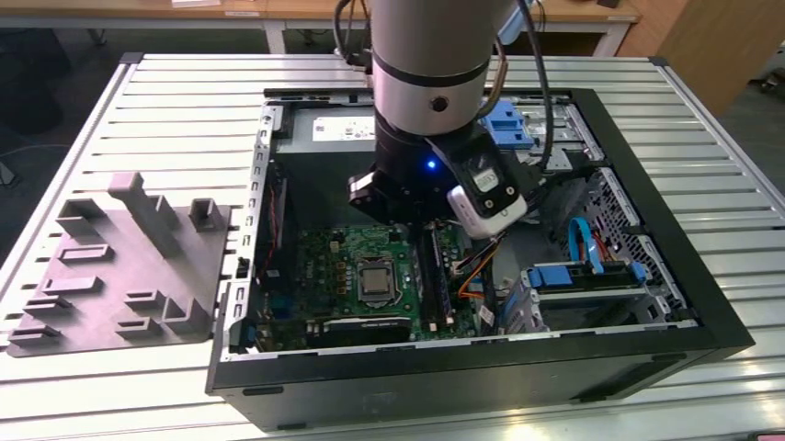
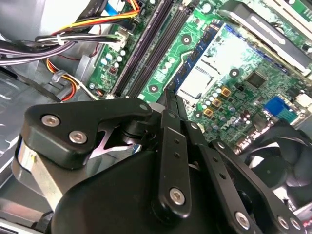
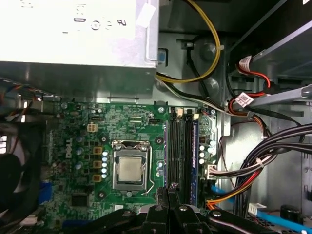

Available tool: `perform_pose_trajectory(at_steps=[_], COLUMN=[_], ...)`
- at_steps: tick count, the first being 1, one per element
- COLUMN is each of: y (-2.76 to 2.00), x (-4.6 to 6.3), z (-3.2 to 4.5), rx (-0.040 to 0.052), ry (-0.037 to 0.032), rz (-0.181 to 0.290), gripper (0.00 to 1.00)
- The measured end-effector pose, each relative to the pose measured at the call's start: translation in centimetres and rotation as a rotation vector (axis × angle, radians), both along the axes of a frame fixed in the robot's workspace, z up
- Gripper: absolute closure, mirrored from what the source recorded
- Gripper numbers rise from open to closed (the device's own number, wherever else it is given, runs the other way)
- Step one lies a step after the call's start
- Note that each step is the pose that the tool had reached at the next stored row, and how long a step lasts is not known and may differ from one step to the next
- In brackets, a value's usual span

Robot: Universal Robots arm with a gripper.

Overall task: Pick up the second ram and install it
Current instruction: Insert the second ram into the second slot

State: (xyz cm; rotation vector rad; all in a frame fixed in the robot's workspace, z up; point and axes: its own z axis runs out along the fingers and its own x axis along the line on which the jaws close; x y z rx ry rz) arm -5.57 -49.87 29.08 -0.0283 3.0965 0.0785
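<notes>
Second ram (image 3: 195,161) appears to hang on edge from the fingertips beside the slot bank, at three o'clock of the processor socket (image 1: 371,278) in the exterior view. Gripper (image 3: 169,189) holds it by one end, over the black slot rails (image 3: 174,151), fingers pressed together, stick pinched between them. Judgement: seating needs square, even downward pressure, stick kept upright.
</notes>
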Motion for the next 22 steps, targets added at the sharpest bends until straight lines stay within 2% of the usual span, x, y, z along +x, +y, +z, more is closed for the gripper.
perform_pose_trajectory(at_steps=[4, 5, 10, 14, 18, 22], y=[0.0, 0.0, 0.0, 0.0, 0.0, 0.0], x=[0.4, 0.6, 1.1, 2.0, 2.0, 2.1], z=[-0.51, -0.95, -1.17, -1.42, -2.03, -2.06], rx=[0.001, 0.0016, 0.0027, 0.0037, 0.0036, 0.0034], ry=[0.002, 0.0023, 0.0023, 0.0034, 0.0044, 0.0046], rz=[0.0, 0.0, 0.0, 0.0, 0.0, 0.0], gripper=[0.89, 0.89, 0.89, 0.89, 0.89, 0.89])
